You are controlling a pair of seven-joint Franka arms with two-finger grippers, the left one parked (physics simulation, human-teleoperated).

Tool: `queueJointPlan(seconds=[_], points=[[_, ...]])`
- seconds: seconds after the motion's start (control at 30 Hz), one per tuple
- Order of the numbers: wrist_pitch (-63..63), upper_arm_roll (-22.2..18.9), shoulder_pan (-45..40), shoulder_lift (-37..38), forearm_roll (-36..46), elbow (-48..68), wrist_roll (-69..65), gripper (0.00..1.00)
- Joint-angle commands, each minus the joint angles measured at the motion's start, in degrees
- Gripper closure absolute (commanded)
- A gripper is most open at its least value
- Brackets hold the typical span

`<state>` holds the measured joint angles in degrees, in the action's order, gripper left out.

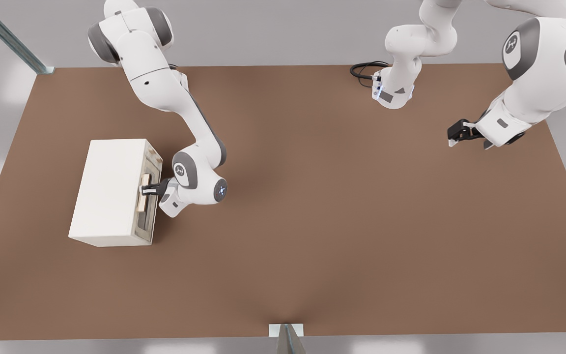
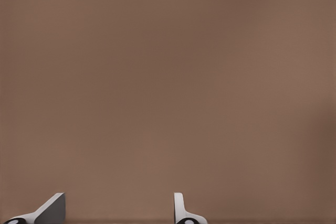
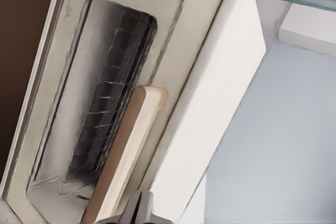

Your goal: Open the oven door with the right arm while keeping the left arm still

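The cream box oven [image 1: 108, 189] stands on the brown table [image 1: 312, 221] at the front view's left. Its oven door [image 1: 148, 223] faces the front view's right, with a dark glass window [image 3: 110, 103] and a pale tan bar handle [image 1: 142, 200]. The right arm [image 1: 199, 177] bends down from the back, and its gripper [image 1: 146, 190] is at the handle's middle. In the right wrist view the gripper [image 3: 140, 211] shows its two fingers pressed together, right against the edge of the handle [image 3: 131, 140]. Whether the door [image 3: 63, 119] is ajar cannot be told.
The parked left arm [image 1: 533, 73] hangs over the table's far corner at the front view's right, its gripper [image 1: 460, 132] above bare tabletop. A black cable [image 1: 364, 71] lies at the back edge. A metal post [image 1: 287, 339] stands at the near edge.
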<state>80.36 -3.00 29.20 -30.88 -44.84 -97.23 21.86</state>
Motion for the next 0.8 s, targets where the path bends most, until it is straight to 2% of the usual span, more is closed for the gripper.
queueJointPlan(seconds=[0.0,0.77], points=[[0.2,-0.1,0.0,-0.2,0.0,0.0,5.5,0.79],[-0.1,0.2,1.3,-1.2,1.9,0.9,5.3,0.79]])
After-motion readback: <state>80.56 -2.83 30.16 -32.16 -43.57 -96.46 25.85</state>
